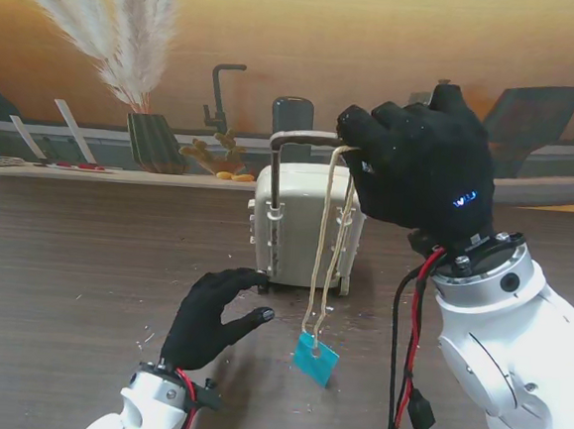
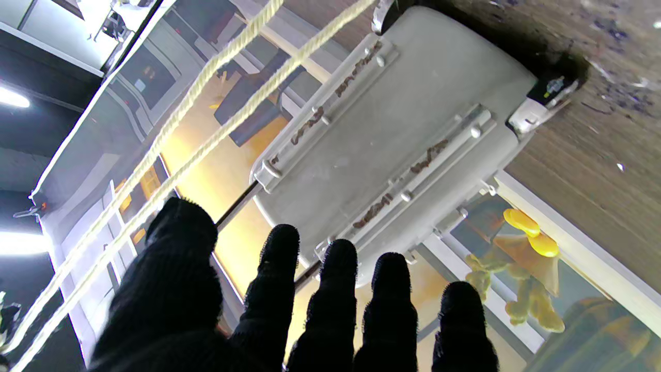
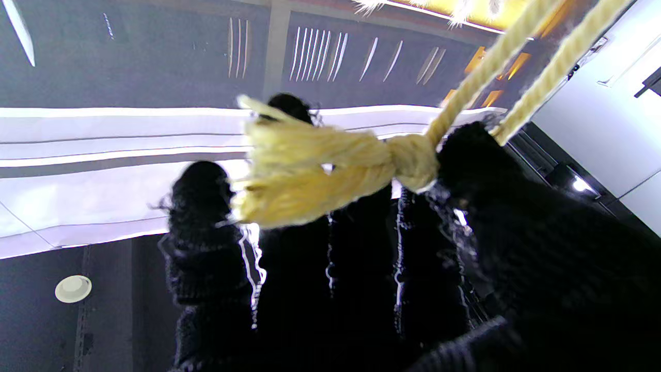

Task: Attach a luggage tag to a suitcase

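Stand view: miniature suitcase upright mid-table, right hand raised by its telescopic handle, clamped on cream cord loop; teal luggage tag dangling above the table

Left wrist: left hand spread, empty, by the case base

Right wrist: knot pinched at fingertips; best kept taut and low over the handle, left hand bracing the case against tipping

Dark wood table bears suitcase; tag hangs above.
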Robot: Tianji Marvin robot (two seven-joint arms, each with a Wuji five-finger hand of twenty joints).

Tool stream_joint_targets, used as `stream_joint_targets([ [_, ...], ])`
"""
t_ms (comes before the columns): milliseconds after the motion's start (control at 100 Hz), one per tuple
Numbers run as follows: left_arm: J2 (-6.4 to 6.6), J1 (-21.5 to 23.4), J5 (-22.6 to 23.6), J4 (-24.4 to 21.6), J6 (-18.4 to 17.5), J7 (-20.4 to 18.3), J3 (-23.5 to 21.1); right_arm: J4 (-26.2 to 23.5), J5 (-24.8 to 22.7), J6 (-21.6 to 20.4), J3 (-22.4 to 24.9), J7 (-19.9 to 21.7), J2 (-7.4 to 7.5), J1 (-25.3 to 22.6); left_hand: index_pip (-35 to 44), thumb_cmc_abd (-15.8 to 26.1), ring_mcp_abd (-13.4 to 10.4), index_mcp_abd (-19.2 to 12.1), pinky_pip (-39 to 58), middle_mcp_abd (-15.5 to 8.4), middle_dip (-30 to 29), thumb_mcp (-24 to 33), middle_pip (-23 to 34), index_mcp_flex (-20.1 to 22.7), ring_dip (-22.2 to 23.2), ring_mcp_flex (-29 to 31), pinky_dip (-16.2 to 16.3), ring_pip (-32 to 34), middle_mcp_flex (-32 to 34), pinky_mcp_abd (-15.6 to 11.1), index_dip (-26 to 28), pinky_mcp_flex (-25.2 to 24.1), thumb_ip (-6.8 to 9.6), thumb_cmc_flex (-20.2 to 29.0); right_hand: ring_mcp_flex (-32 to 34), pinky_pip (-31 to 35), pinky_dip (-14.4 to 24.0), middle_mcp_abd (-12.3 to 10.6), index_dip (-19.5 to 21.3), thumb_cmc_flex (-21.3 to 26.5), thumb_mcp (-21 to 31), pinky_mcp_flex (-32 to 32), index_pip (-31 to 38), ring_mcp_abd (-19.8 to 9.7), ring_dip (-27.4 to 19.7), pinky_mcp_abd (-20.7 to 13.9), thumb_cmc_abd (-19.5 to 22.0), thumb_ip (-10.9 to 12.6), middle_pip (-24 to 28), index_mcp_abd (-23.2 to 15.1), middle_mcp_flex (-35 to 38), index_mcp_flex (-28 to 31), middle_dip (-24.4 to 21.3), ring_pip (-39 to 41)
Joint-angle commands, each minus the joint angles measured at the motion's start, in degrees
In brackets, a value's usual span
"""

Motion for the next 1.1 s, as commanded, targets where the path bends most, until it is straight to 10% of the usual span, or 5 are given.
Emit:
stream_joint_targets([
  [0,-0.1,-1.11,-0.19,0.67,0.28,-1.6,0.5,-0.82,-0.45,-0.48,-0.08,0.6,0.28,-0.25,0.57,-1.13,-0.16,-0.4,0.3,-1.54,1.08,0.99,0.56,-1.33,1.49,0.22,1.36,0.4,-0.87,0.03,-0.31,0.03,0.33,0.68,1.62,0.66,0.38,-0.13,1.93,2.85,1.32,0.15,0.99,-0.93,0.36,-0.39,1.73,0.02,0.43,-3.78,0.63,0.47,1.02,0.99],
  [1090,-2.12,-14.97,-4.37,12.69,-0.96,0.42,11.71,-0.9,-1.9,-1.45,-1.67,0.3,0.61,-0.56,3.94,-9.92,-1.0,-3.39,0.23,-2.81,1.5,19.15,2.24,-1.78,1.77,0.33,3.23,1.15,-1.16,0.19,-0.74,0.46,-2.79,1.88,1.58,0.6,0.34,-0.52,2.14,2.87,1.04,0.18,0.88,-1.17,0.38,-0.67,2.29,0.03,0.93,-4.0,0.38,0.14,1.56,0.97],
])
